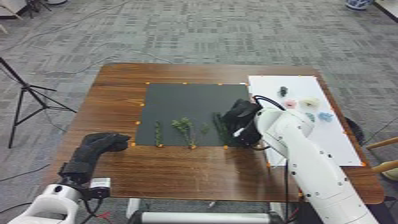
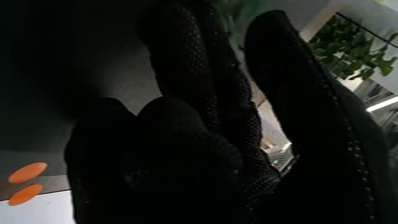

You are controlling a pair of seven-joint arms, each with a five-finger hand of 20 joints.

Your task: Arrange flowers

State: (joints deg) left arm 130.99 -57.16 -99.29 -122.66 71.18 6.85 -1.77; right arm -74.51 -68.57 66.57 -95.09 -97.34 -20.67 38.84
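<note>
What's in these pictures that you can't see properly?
- Head view: the part of the dark mat under the right robot hand; the glove hides it.
- Head view: petal shapes of the pink flower and blue flower; too small.
- Right wrist view: what the green patch is; too blurred.

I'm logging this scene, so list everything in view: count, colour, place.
Table: one, brown, centre
Mat: one, dark grey, on table
Sheet: one, white, right of mat
Sprigs: several, green, on mat
Flower pieces: several, pink, cream, blue, dark, on sheet
Markers: several, orange, around mat and sheet
Tripod: one, black, left floor
Leafy plant: green, background
Left hand: one, black, above table's left side
Right hand: one, black, at mat's right side
</note>
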